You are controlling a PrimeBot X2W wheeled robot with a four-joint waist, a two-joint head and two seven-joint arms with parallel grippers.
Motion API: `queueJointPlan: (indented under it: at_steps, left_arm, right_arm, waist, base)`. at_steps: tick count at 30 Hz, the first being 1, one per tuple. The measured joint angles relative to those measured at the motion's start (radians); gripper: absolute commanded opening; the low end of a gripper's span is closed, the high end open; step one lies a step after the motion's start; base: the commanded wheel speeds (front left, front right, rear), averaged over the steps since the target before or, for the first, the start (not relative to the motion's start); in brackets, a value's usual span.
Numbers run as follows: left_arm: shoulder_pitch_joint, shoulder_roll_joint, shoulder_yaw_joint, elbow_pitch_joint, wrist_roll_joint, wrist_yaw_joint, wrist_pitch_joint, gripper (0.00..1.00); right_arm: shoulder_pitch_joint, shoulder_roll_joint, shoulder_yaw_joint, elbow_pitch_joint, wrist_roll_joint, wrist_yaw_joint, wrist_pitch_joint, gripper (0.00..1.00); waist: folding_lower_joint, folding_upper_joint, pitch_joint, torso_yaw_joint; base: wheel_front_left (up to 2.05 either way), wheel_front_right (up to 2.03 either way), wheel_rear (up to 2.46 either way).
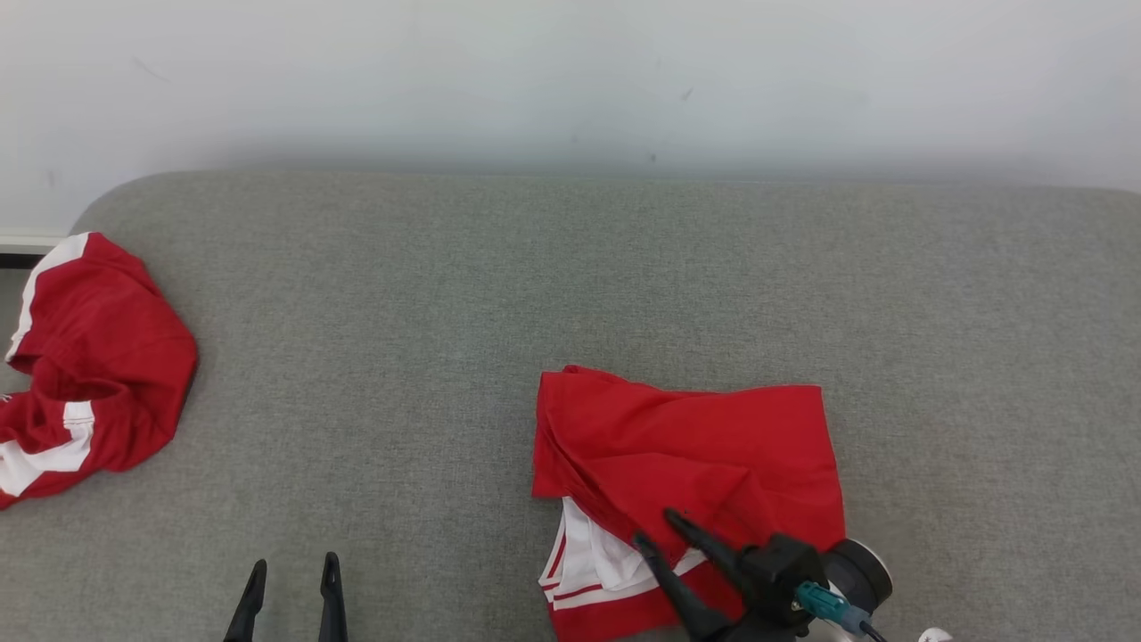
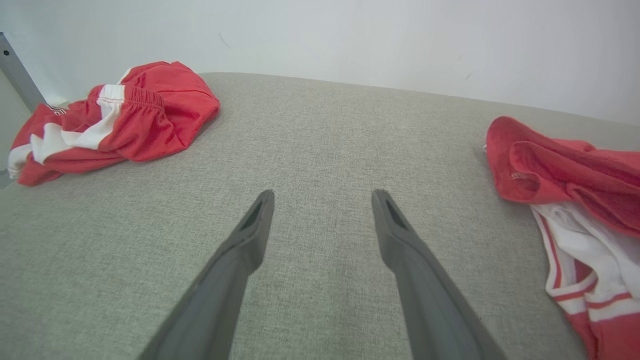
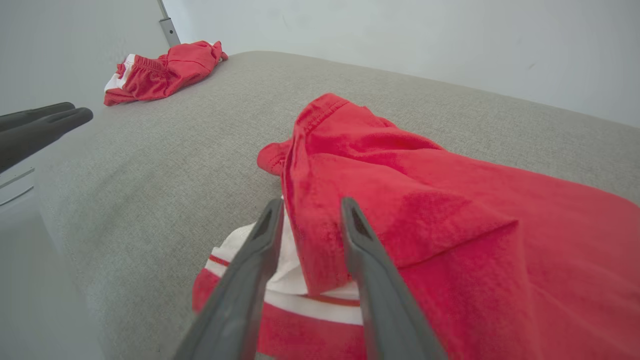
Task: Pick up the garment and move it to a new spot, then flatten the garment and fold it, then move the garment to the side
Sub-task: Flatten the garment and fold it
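Garment nr front edge, room L

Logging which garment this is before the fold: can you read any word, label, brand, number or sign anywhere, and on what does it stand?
No text is legible in any view.
On the red garment, a tiny pale mark sits on the rolled edge in the left wrist view; it is too small to read.
On the other red garment, there are white stripes but no print that I can make out.
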Motion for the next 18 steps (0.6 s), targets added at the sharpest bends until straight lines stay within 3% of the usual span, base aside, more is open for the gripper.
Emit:
queueJointPlan:
  at_steps: [2,6,18]
  left_arm:
    - [0.0,0.0,0.0,0.001,-0.001,0.0,0.0,1.0]
    - [0.0,0.0,0.003,0.002,-0.006,0.001,0.0,1.0]
    - [0.001,0.0,-0.01,0.009,-0.016,0.008,0.0,1.0]
  right_arm:
    - [-0.003,0.007,-0.003,0.021,-0.011,0.0,-0.007,0.0]
    - [-0.007,0.017,-0.004,0.045,-0.021,0.0,-0.018,0.0]
    - [-0.003,0.09,0.087,-0.038,0.135,0.0,0.019,0.0]
  waist:
    - [0.0,0.0,0.0,0.005]
    - [0.0,0.0,-0.002,0.01]
    - [0.0,0.0,-0.001,0.014]
  base:
    - [0.0,0.0,0.0]
    - [0.0,0.0,0.0]
    - [0.0,0.0,0.0]
